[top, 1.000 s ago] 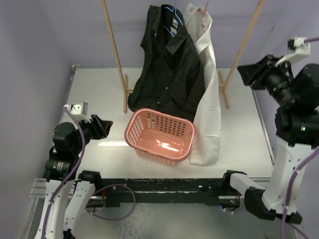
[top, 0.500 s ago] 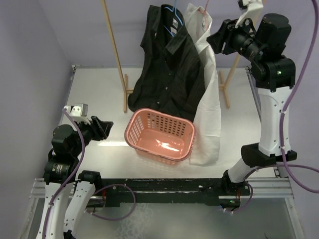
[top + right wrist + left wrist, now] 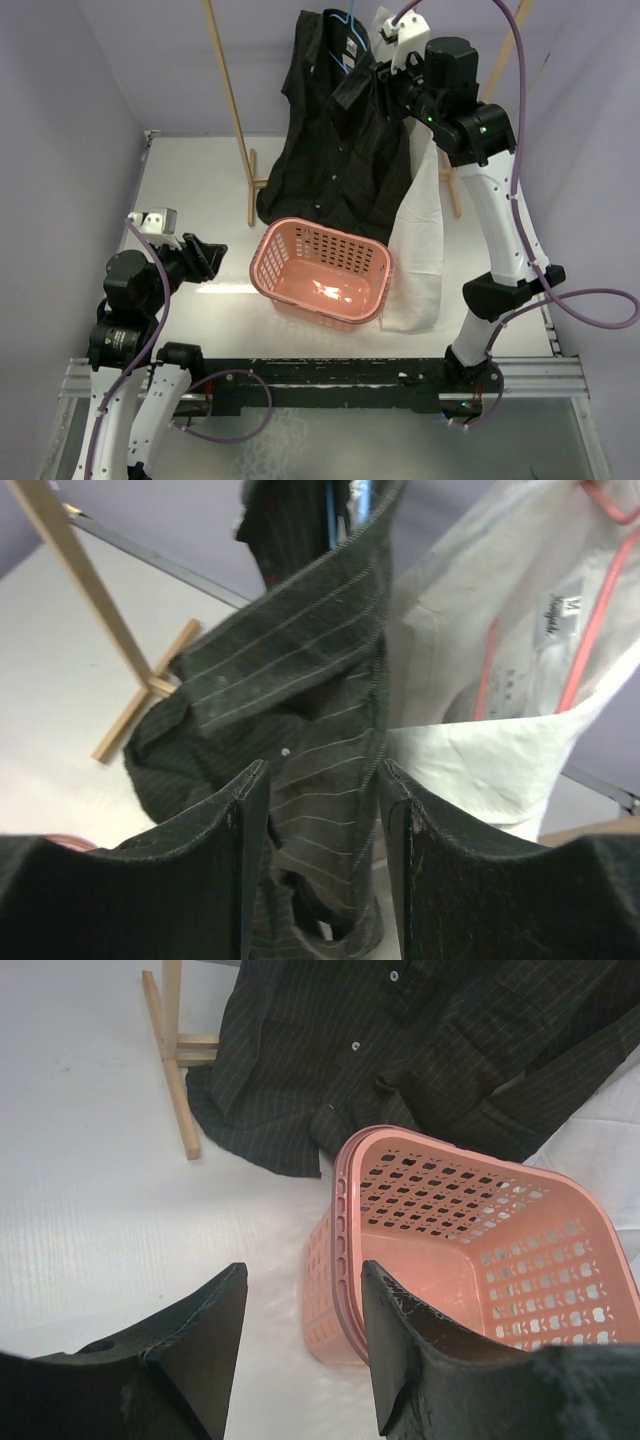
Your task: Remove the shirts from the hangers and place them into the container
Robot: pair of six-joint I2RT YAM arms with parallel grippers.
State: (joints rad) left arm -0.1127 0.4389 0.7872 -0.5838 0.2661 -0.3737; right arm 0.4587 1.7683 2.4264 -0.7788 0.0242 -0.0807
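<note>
Our right fingers stand apart; the black pinstriped button-up shirt hangs upright just ahead, in line with their gap. Our left fingers, also apart, are held well above the table, to the left of the salmon-pink perforated plastic basket.

White table is carrying these things directly. Salmon-pink basket is sitting upright around the middle, toward the near edge. Left rack foot and right rack foot, both wooden, are standing farther back, well apart. Black shirt is trailing its hem onto the surface just behind the basket, beside the left foot. White shirt is hanging down at the basket's right side, its lower edge appearing to reach the table.
</note>
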